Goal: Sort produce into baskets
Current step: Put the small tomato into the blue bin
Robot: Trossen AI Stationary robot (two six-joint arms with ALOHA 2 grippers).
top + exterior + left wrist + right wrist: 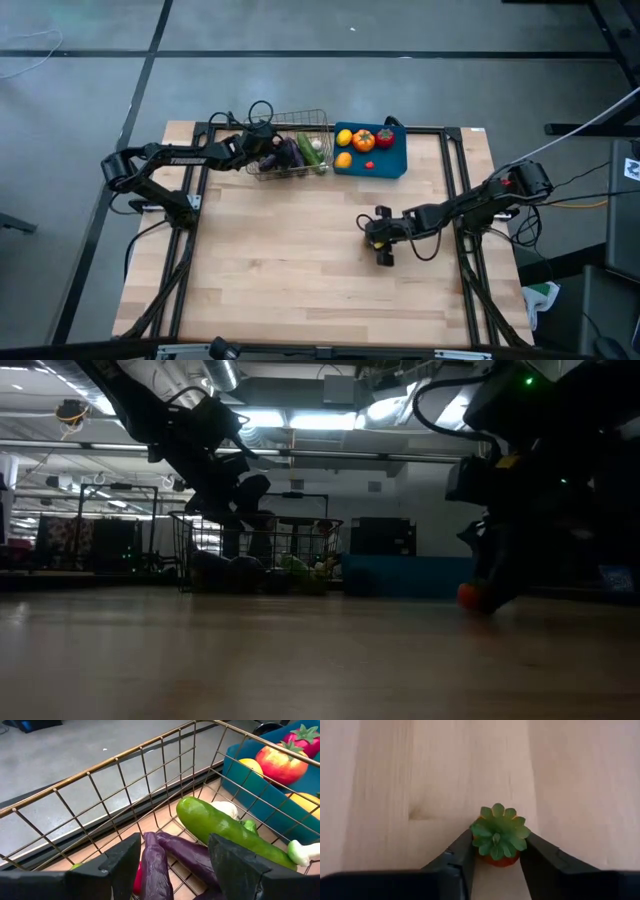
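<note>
My left gripper (268,150) hangs open inside the wire-mesh basket (300,113), just above two purple eggplants (187,852) on the basket floor. A green cucumber (220,827) and white garlic (225,809) also lie in the basket. The blue bin (395,170) beside it holds a lemon (344,138), tomatoes (364,141) and other fruit. My right gripper (381,240) is low over the middle right of the table, shut on a small orange-red tomato (496,845) with a green leafy top. My right gripper pinches the small tomato's two opposite sides (512,860) between its two fingertips (465,847), just below the green leafy top. The fingers come from above, slanting down. The tomato sits upright at table height (470,595); whether it still rests on the wood I cannot tell.
The basket and the bin stand side by side at the table's far edge. Bare wooden table top (280,260) spreads over the near half. Black frame rails (190,230) run along the table's left and right sides.
</note>
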